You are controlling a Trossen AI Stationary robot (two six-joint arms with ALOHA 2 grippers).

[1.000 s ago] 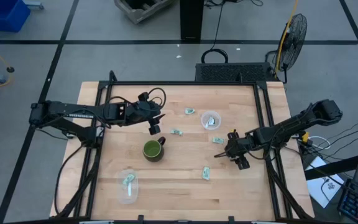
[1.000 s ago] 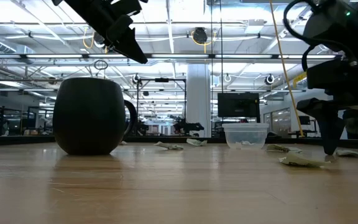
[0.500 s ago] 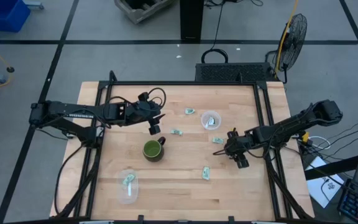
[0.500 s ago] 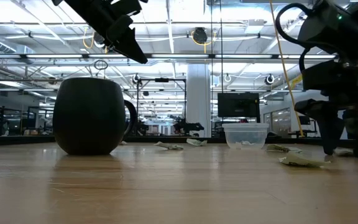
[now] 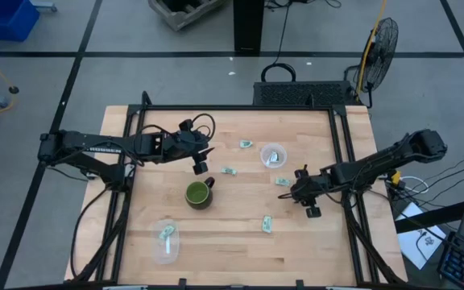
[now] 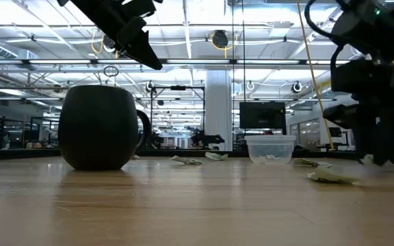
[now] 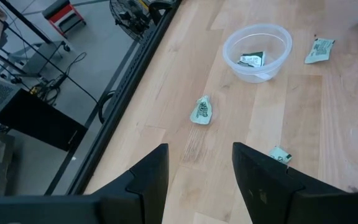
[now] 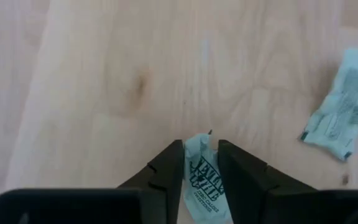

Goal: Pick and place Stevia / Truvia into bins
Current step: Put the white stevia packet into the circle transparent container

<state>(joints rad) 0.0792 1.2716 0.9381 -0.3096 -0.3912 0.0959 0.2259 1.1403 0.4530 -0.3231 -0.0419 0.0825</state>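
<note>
With the right gripper closed narrow on a Truvia sachet just off the table, I judge the pick done; next, carry to the nearby bin beyond it.

Industrial lab hall: ceiling trusses, floor fan, concrete floor.

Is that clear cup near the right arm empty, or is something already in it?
Not empty. The clear cup holds at least one green-and-white sachet lying on its bottom; the high view also shows something pale inside it.
</note>
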